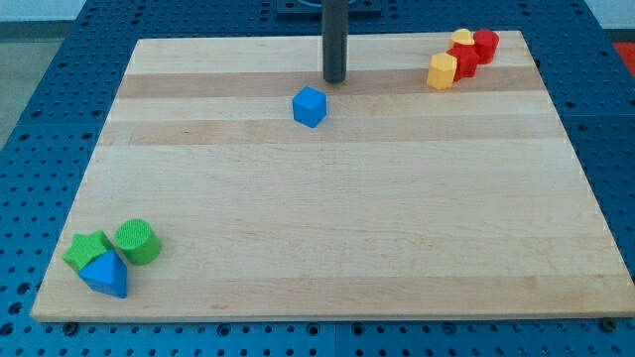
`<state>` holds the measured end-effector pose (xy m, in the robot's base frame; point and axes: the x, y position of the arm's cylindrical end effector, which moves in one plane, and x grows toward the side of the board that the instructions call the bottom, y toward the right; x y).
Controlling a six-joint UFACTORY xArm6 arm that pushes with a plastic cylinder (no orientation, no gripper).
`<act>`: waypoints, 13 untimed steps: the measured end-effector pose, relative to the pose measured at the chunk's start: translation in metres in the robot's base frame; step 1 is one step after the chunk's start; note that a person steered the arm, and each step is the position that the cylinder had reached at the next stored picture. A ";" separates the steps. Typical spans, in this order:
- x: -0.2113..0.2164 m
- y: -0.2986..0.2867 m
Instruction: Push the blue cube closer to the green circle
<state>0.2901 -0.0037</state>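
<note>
The blue cube (310, 106) sits on the wooden board near the view's top, a little left of centre. The green circle (137, 241), a short cylinder, stands near the view's bottom left corner. My tip (334, 80) is the lower end of the dark rod, just above and to the right of the blue cube, with a small gap between them. The cube is far from the green circle.
A green block (87, 251) and a blue triangular block (106, 274) touch the green circle at the bottom left. Two yellow blocks (443, 70) and two red blocks (464, 58) cluster at the top right. The wooden board (327, 218) lies on a blue pegboard table.
</note>
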 end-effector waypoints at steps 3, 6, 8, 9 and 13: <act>0.094 -0.069; 0.143 -0.100; 0.050 -0.057; 0.105 -0.018; 0.193 -0.061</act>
<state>0.4834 -0.0642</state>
